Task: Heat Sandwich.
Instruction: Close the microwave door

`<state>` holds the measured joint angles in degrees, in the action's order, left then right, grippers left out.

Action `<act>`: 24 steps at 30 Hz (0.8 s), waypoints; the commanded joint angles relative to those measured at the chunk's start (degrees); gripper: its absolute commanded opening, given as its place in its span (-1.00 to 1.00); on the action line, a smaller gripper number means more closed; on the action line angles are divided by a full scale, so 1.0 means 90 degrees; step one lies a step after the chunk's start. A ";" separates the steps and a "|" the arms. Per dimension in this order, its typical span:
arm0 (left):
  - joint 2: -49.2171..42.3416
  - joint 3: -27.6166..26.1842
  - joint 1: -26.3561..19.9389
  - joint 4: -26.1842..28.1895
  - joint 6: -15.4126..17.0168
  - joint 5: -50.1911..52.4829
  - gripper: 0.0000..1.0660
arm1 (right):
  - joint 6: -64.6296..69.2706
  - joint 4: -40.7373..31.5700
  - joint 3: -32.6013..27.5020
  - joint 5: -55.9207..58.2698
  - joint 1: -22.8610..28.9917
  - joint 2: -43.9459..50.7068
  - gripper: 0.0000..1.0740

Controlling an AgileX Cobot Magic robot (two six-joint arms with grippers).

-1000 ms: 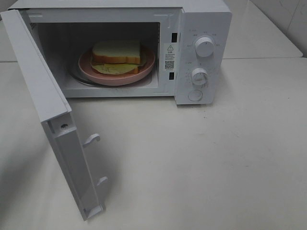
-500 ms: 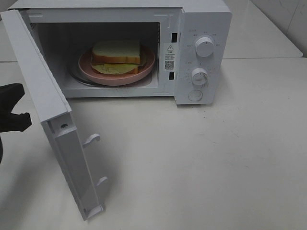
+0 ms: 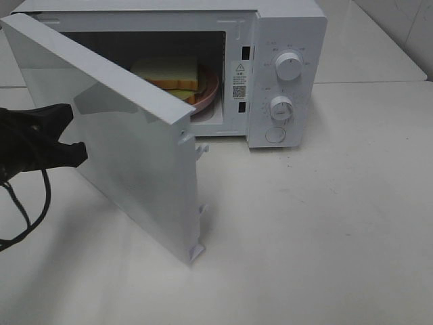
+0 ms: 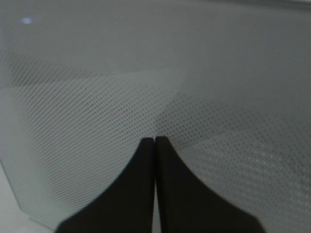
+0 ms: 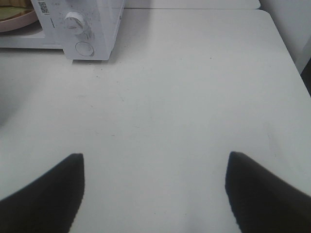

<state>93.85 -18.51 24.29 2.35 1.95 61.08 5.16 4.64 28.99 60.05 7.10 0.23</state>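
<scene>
Half shut, the microwave door (image 3: pixel 128 142) is pressed by the left gripper (image 4: pixel 155 141), jaws closed together on nothing. The sandwich (image 3: pixel 169 71) is seen inside on the pink plate (image 3: pixel 206 95). A steady push toward the door's free edge is advised until latched. The right gripper (image 5: pixel 154 167) is held wide open, empty.

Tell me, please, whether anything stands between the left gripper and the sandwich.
Yes: the microwave door, partly closed, stands between them. The shut left gripper is at the door's outer face; the sandwich sits on the pink plate inside.
</scene>
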 commanded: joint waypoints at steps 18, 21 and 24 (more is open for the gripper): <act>0.0987 -0.1916 0.1210 0.1178 -0.0318 -0.0325 -0.99 | -0.0038 0.0006 -0.0006 -0.0064 -0.0045 0.0166 0.42; 0.1140 -0.2215 0.1292 0.1318 -0.0331 -0.0497 -0.99 | -0.0038 0.0006 -0.0006 -0.0064 -0.0045 0.0166 0.42; 0.1261 -0.2489 0.1350 0.1337 -0.0369 -0.0637 -0.99 | -0.0038 0.0006 -0.0006 -0.0064 -0.0045 0.0166 0.42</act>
<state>105.14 -40.16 35.98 13.69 -1.15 55.52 5.16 4.64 28.99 60.05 7.10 0.23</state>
